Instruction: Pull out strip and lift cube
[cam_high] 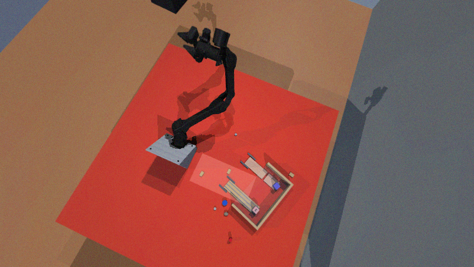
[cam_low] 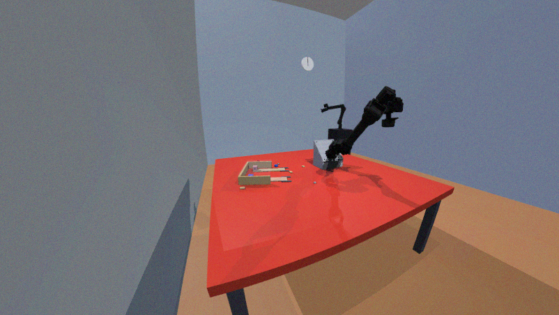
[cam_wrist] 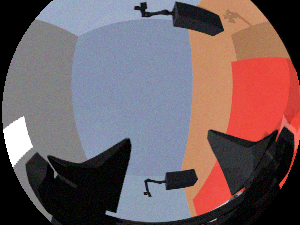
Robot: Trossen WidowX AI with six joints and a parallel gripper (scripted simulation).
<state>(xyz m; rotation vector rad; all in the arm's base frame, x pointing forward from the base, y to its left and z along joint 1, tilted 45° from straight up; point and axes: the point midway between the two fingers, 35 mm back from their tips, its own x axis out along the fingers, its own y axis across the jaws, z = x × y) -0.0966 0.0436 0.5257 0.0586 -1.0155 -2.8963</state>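
High above the tabletop [cam_high: 139, 185] [cam_low: 332, 219] [cam_wrist: 260, 89] | gripper [cam_high: 183, 40] [cam_wrist: 170, 139] spread, nothing held | you swing back, lower toward the striped, unbroken strip's [cam_high: 240, 193] crossbar end

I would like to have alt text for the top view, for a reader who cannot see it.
A black robot arm reaches away from a three-sided wooden frame on a red table, its open claw empty. At the frame, a striped strip bears a pink labelled cube; a blue cube sits by a pale, split strip.
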